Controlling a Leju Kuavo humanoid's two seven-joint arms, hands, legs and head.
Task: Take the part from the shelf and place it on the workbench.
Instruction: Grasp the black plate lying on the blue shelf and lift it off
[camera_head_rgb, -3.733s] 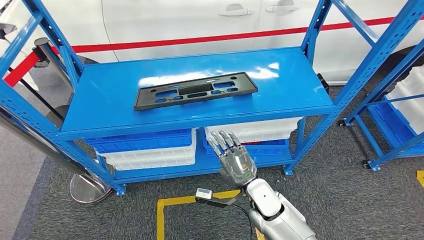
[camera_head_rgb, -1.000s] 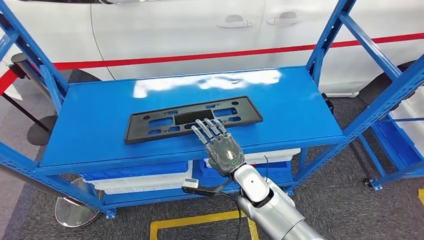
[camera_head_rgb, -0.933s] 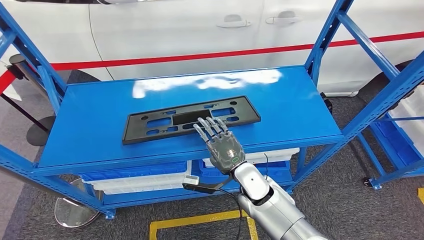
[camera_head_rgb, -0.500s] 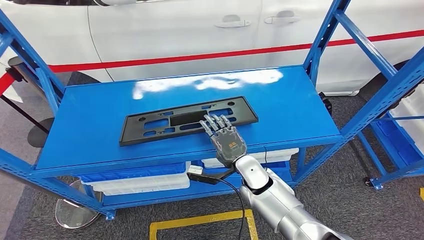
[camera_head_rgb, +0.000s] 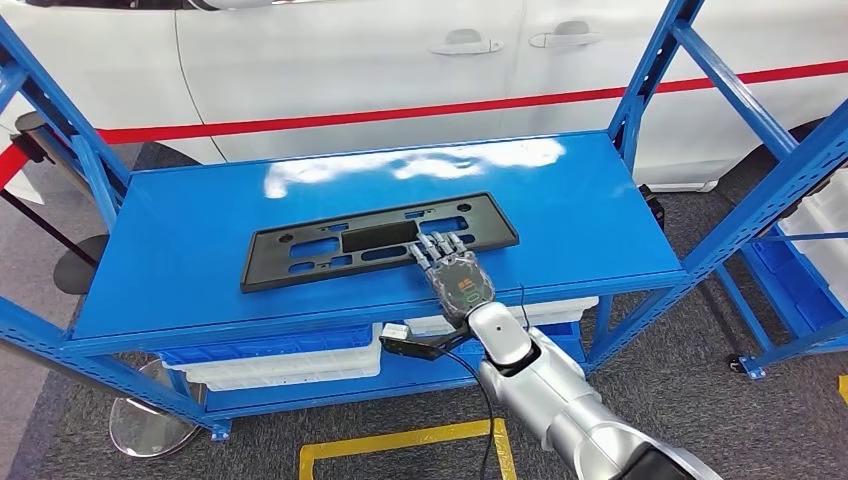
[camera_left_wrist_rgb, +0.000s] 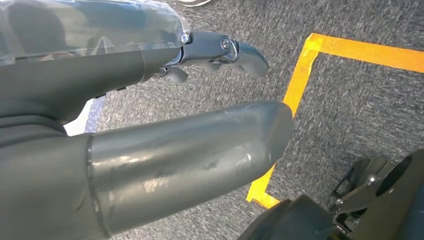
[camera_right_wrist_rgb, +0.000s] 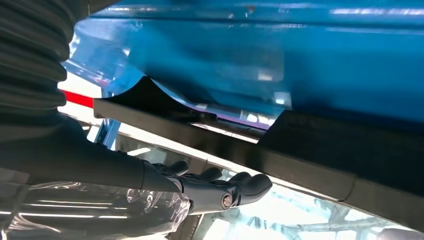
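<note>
Fingers of the right hand (camera_head_rgb: 455, 279) lie spread on the near edge of the flat black plastic plate (camera_head_rgb: 375, 239) resting mid-shelf on the blue metal shelf (camera_head_rgb: 200, 220), likely readying a grasp; nothing is gripped yet. Left hand (camera_left_wrist_rgb: 150, 100) hangs empty, fingers loose.

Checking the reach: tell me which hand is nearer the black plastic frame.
Right. The right hand lies at the black plastic frame's near edge on the shelf; the left hand hangs over the carpeted floor.
</note>
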